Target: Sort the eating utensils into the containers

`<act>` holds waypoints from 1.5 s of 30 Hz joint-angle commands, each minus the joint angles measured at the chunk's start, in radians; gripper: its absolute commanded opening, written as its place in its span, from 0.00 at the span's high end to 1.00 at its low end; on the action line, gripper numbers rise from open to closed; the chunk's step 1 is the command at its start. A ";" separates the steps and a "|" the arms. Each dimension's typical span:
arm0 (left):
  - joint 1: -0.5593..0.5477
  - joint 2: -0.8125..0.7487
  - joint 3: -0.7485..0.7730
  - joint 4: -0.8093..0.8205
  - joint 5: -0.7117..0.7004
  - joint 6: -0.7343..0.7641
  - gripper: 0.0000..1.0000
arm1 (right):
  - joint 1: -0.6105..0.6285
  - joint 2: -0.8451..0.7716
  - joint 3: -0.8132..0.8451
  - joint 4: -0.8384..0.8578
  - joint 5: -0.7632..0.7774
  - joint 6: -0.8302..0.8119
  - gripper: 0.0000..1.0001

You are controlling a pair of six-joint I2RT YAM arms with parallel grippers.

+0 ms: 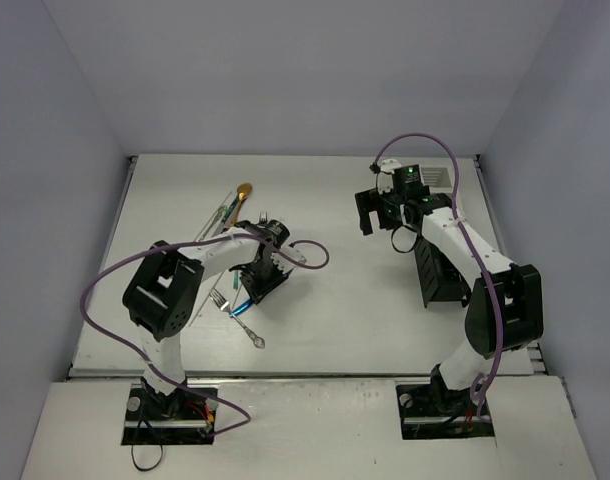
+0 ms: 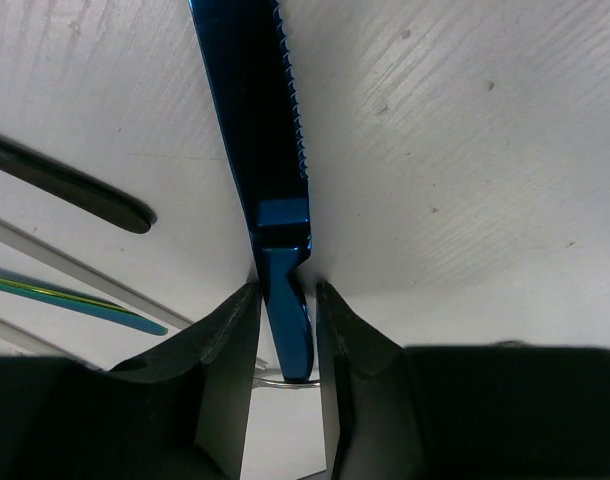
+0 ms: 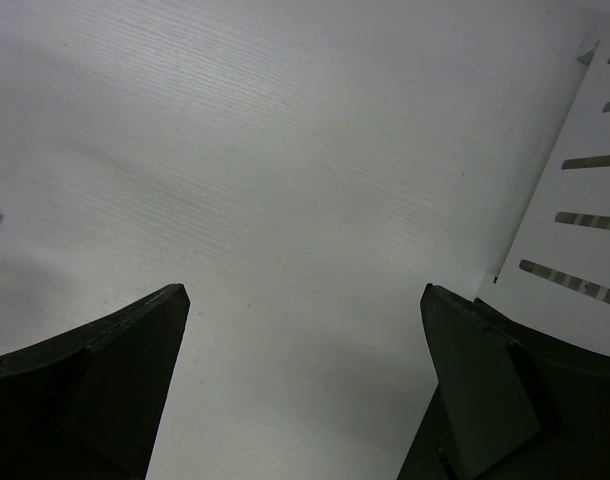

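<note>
Item, left of the tabletop (image 1: 335, 330): a loose bundle of slim cutlery is lying slantwise, with the gold spoon (image 1: 244, 190) at its far end. In the left wrist view a dark handle (image 2: 85, 195) and a teal-handled piece (image 2: 95, 305) are lying side by side, apart from the knife. Item, just right of these: the blue knife (image 2: 270, 140) is lying flat on the tabletop, its serrated edge facing right in the wrist view and its handle pointing back into the left claw (image 2: 287, 292). That claw's jaws are standing narrow, one on each side of the handle just below the blade; whether they are actually pinching it cannot be told (thin slivers of light are showing on both sides). Handling, as a judgement: the knife is looking stiff, thin, light and glossy, so probably slippery and sitting low on the surface. The handle's flanks close to the blade seem the sound place to take hold, for balance. Item, nearer the bases: a silver fork (image 1: 218, 298) is lying unsorted. Item, right half: the right claw (image 3: 305, 300) is hovering with its jaws wide apart, holding nothing, just beside the white container (image 3: 585, 200). The black container (image 1: 432, 272) is standing nearer, beside that arm's forearm.
</note>
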 commanded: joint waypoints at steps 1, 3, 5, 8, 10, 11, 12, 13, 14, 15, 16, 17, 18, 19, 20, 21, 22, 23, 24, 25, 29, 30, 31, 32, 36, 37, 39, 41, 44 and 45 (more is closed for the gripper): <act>-0.004 0.049 0.060 -0.043 0.033 0.001 0.76 | -0.001 -0.027 0.019 0.035 -0.017 0.016 0.00; -0.004 0.077 0.078 -0.058 0.041 0.012 0.79 | -0.001 -0.033 0.019 0.035 -0.020 0.016 0.00; -0.003 0.119 0.099 -0.070 0.052 0.017 0.81 | -0.001 -0.035 0.018 0.035 -0.020 0.016 0.00; -0.003 0.157 0.122 -0.086 0.063 0.021 0.83 | -0.001 -0.036 0.016 0.035 -0.020 0.016 0.00; -0.002 0.185 0.145 -0.091 0.061 0.018 0.83 | -0.001 -0.037 0.016 0.035 -0.018 0.016 0.00; -0.002 0.192 0.152 -0.091 0.058 0.014 0.83 | -0.001 -0.038 0.015 0.035 -0.018 0.015 0.00; -0.002 0.198 0.158 -0.091 0.055 0.011 0.83 | -0.001 -0.040 0.015 0.035 -0.019 0.014 0.00; -0.002 0.204 0.161 -0.091 0.050 0.007 0.84 | -0.001 -0.044 0.015 0.035 -0.020 0.015 0.00; -0.002 0.209 0.171 -0.091 0.044 0.001 0.86 | -0.001 -0.046 0.015 0.035 -0.020 0.016 0.00; -0.002 0.211 0.179 -0.090 0.039 -0.003 0.89 | -0.001 -0.048 0.016 0.035 -0.020 0.016 0.00; -0.001 0.211 0.185 -0.090 0.038 -0.008 0.93 | -0.001 -0.050 0.018 0.035 -0.020 0.017 0.00; 0.001 0.210 0.192 -0.090 0.039 -0.013 0.96 | -0.001 -0.053 0.019 0.035 -0.020 0.018 0.00; 0.003 0.205 0.199 -0.089 0.045 -0.020 0.99 | -0.001 -0.056 0.021 0.035 -0.019 0.019 0.00; 0.006 0.201 0.209 -0.087 0.050 -0.025 1.00 | -0.001 -0.060 0.023 0.035 -0.017 0.019 0.00; 0.008 0.194 0.216 -0.086 0.056 -0.030 1.00 | -0.001 -0.064 0.025 0.035 -0.017 0.020 0.00; 0.010 0.180 0.219 -0.083 0.072 -0.034 1.00 | -0.001 -0.067 0.029 0.035 -0.017 0.021 0.00; 0.012 0.162 0.222 -0.077 0.084 -0.042 1.00 | -0.001 -0.071 0.034 0.035 -0.016 0.023 0.00; 0.013 0.145 0.224 -0.070 0.090 -0.053 1.00 | -0.001 -0.076 0.039 0.035 -0.015 0.024 0.00; 0.014 0.127 0.223 -0.066 0.095 -0.062 1.00 | -0.001 -0.079 0.048 0.034 -0.015 0.026 0.00; 0.015 0.110 0.223 -0.060 0.099 -0.069 1.00 | -0.001 -0.081 0.058 0.034 -0.014 0.029 0.00; 0.017 0.050 0.227 -0.044 0.108 -0.096 1.00 | -0.002 -0.089 0.107 0.035 -0.009 0.046 0.00; 0.019 0.031 0.227 -0.039 0.108 -0.105 1.00 | -0.002 -0.093 0.116 0.035 -0.009 0.053 0.00; 0.022 0.014 0.227 -0.035 0.109 -0.112 1.00 | -0.002 -0.096 0.127 0.035 -0.009 0.060 0.00; 0.025 0.000 0.229 -0.031 0.110 -0.119 1.00 | -0.003 -0.099 0.139 0.035 -0.010 0.066 0.00; 0.036 -0.026 0.248 -0.027 0.106 -0.129 1.00 | -0.005 -0.105 0.167 0.035 -0.014 0.083 0.00; 0.036 -0.031 0.248 -0.027 0.105 -0.129 1.00 | -0.005 -0.105 0.167 0.035 -0.014 0.084 0.00; 0.046 -0.048 0.253 -0.017 0.096 -0.133 1.00 | -0.014 -0.110 0.172 0.036 -0.012 0.112 0.00; 0.056 -0.060 0.254 -0.011 0.094 -0.136 1.00 | -0.020 -0.115 0.175 0.036 -0.017 0.121 0.00; 0.083 -0.109 0.263 0.008 0.093 -0.157 1.00 | -0.033 -0.119 0.186 0.036 -0.042 0.146 0.00; 0.091 -0.119 0.266 0.015 0.095 -0.165 1.00 | -0.036 -0.118 0.192 0.037 -0.052 0.158 0.00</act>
